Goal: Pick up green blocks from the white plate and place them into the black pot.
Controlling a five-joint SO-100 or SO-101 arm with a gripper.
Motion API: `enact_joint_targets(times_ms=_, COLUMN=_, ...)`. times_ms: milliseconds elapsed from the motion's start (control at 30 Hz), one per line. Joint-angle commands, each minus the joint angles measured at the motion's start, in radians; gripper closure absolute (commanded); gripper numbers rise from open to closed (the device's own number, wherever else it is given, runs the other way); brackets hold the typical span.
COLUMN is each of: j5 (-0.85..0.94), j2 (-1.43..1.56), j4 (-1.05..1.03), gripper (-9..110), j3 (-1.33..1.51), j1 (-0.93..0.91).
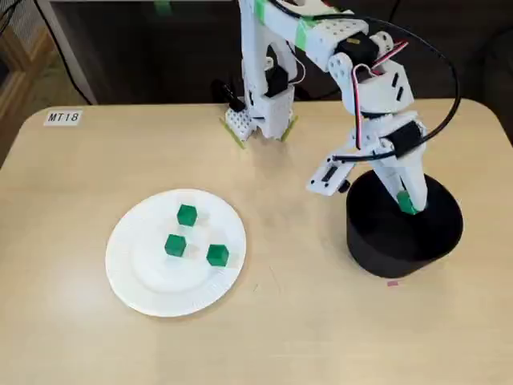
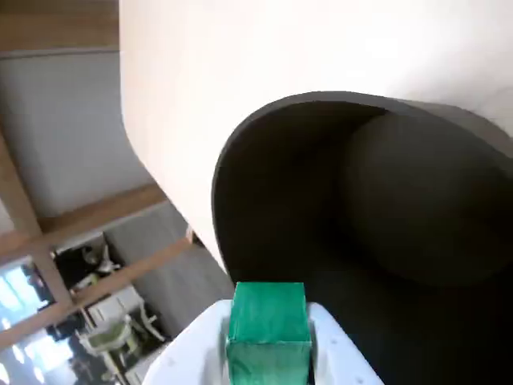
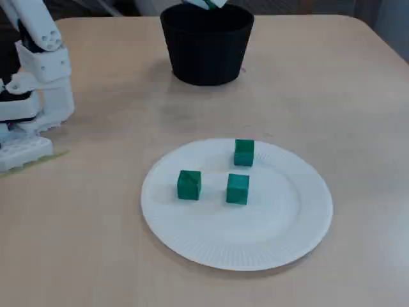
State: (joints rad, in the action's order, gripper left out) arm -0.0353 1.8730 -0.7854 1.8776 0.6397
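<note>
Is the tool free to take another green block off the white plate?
Probably not yet: the tool is shut on a green block over the black pot; blocks on the white plate lie uncovered.

White label (image 1: 63,117) at table (image 1: 96,168) corner reads "MT18"; no other text.

Worktop (image 1: 80,200): pale wood-look surface with rounded corners, seen from above in a fixed view. A white plate (image 1: 128,281) lay flat on it, left of centre. A black pot (image 1: 385,249) stood upright to the right, well apart from the plate. The arm base (image 1: 263,120) sat at the far edge. A label (image 1: 63,117) reading "MT18" was stuck near the far left corner. A small pink scrap (image 1: 392,282) lay just beside the pot's foot.
</note>
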Motion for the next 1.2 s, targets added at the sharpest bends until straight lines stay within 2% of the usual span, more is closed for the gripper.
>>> enact_joint_targets(times_ms=0, j5=0.026, j2=0.005, j4=-0.031, gripper=68, j3=-0.006, j1=0.008)
enact_joint_targets(times_ms=200, j5=0.063, j2=0.025, j4=-0.089, gripper=62, j3=-0.018, j1=-0.015)
enact_joint_targets(times_ms=267, j5=0.061, j2=0.055, j4=-0.129, gripper=72, j3=-0.028, j1=-0.046)
enact_joint_targets(times_ms=367, j5=0.043, j2=0.161, j4=-0.224, gripper=104, j3=-0.035, j1=-0.143)
enact_joint_targets(times_ms=567, j5=0.078, j2=0.311, j4=-0.479, gripper=104, j3=-0.037, j1=-0.477)
enact_joint_targets(times_ms=700, j5=0.167, j2=0.293, j4=-0.548, gripper=104, j3=-0.026, j1=-0.657)
enact_joint_targets(times_ms=833, j5=0.219, j2=0.225, j4=-0.549, gripper=104, j3=-0.023, j1=-0.746)
enact_joint_targets(times_ms=1000, j5=0.15, j2=0.132, j4=-0.495, gripper=104, j3=-0.031, j1=-0.807)
enact_joint_targets(times_ms=1167, j5=0.156, j2=-0.048, j4=-0.445, gripper=104, j3=-0.087, j1=-0.848)
